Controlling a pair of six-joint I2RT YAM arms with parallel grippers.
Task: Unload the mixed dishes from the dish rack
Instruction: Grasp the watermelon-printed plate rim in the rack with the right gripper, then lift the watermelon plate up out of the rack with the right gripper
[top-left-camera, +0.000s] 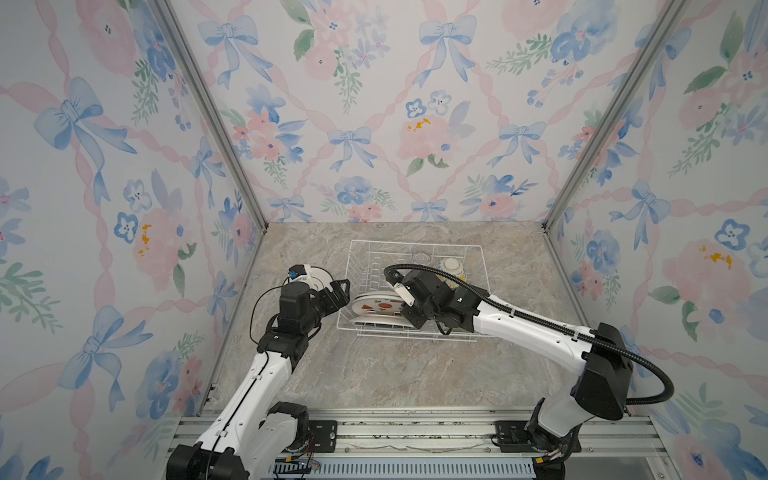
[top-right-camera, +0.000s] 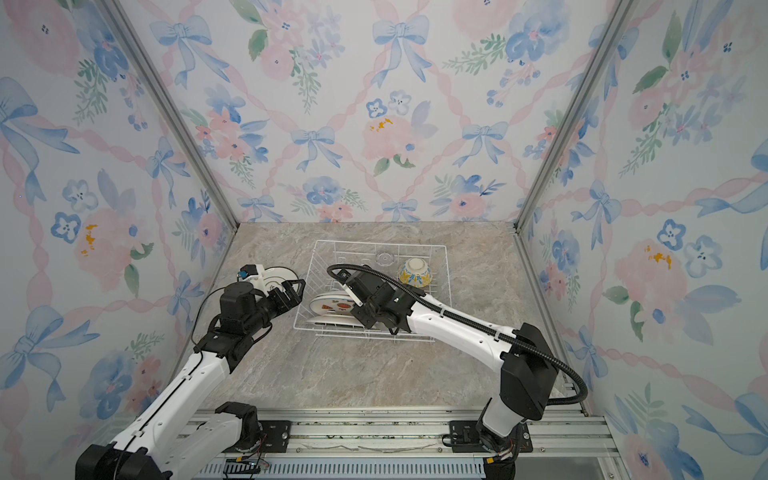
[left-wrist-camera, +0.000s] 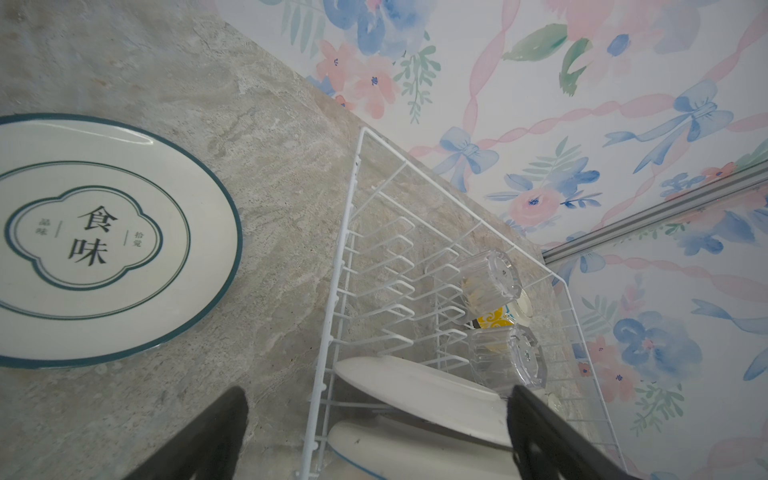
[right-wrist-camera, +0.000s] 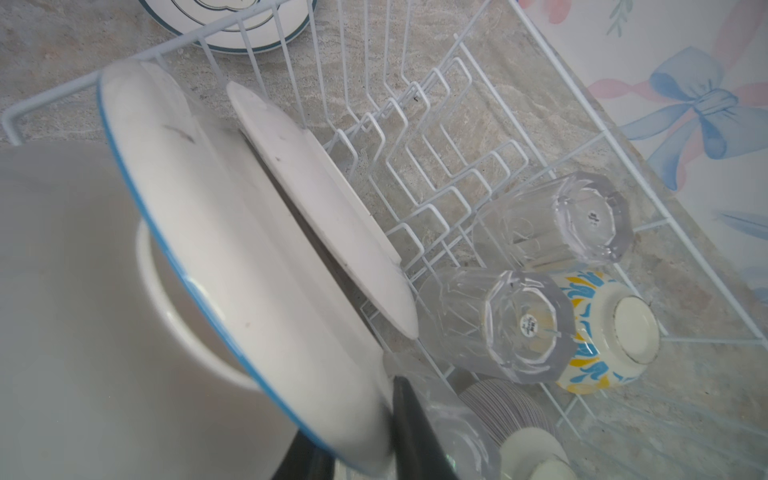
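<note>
As it lies flat, the teal-rimmed plate (left-wrist-camera: 104, 291) reads 食味.

Plates (top-left-camera: 376, 308), cups (right-wrist-camera: 528, 324), bowl (top-right-camera: 414, 273) in dish rack (top-left-camera: 376, 266), lone plate (left-wrist-camera: 104, 241) on table (top-left-camera: 395, 374) left of it

Both top views, nearly alike, look steeply down from high over the near edge of the bench (top-left-camera: 374, 374) toward the back wall (top-left-camera: 374, 124), while the wrist views sit low and close, left beside and right inside the dish rack (left-wrist-camera: 345, 232), which all four share.
</note>
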